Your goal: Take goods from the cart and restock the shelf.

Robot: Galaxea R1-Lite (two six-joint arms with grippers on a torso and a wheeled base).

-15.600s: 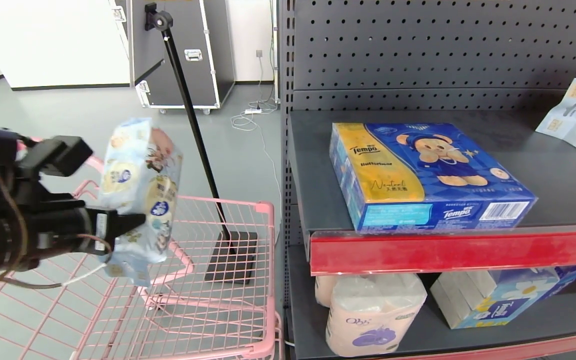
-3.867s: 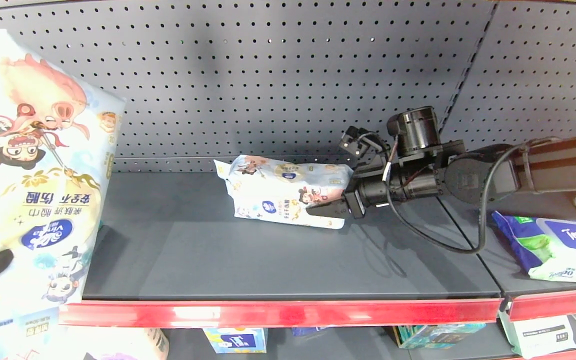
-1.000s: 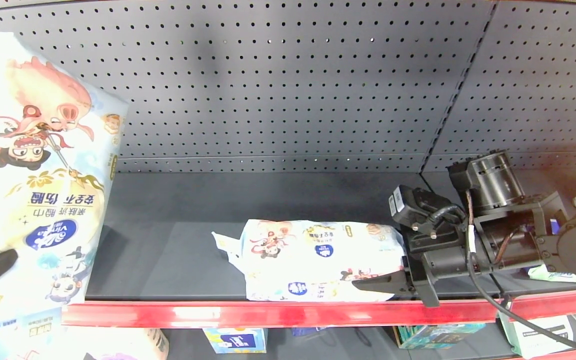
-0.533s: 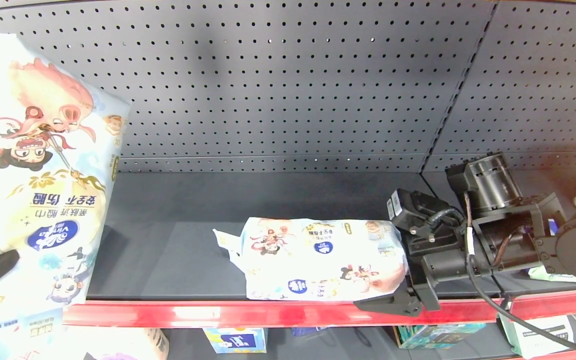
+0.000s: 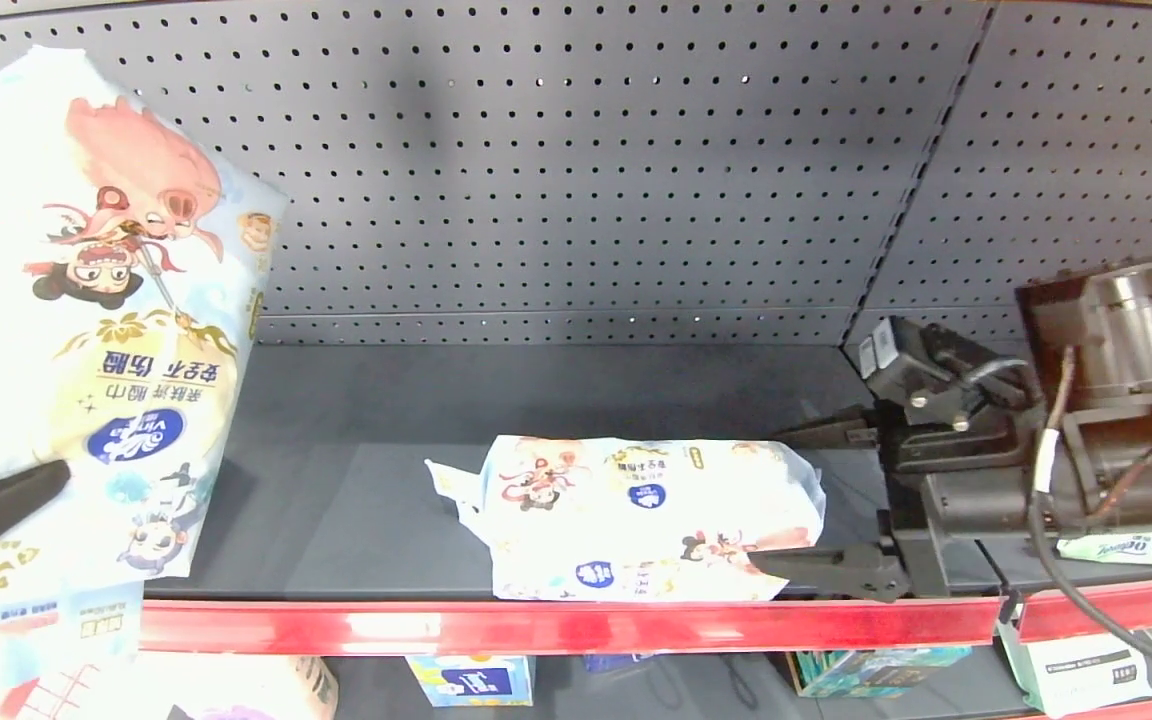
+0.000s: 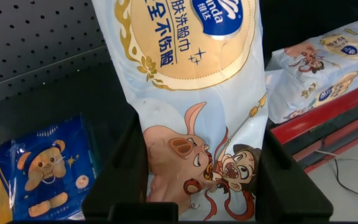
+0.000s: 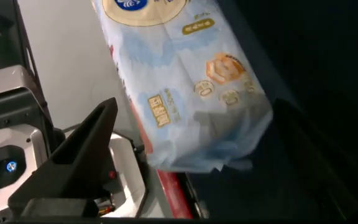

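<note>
Rightward, green pack (image 5: 1141, 548) half-hidden behind right arm (image 5: 1126, 475)

A dark grey shelf (image 5: 356, 500) is carrying the goods, with a perforated back panel (image 5: 556, 180) rising behind it and a red strip (image 5: 556, 627) running along its front edge. A wipes pack (image 5: 636, 515) is lying flat on the board, lengthwise along the front, just behind the strip, well apart from the back panel. On the adjoining board to the right, a green-and-white pack (image 5: 1126, 547) is lying near the front, partly hidden. Under the strip, a small blue box (image 5: 471, 680) and a teal box (image 5: 876, 665) are showing on the level below. In the left wrist view, a blue bear-printed box (image 6: 39, 171) is lying flat on a dark board.
</note>
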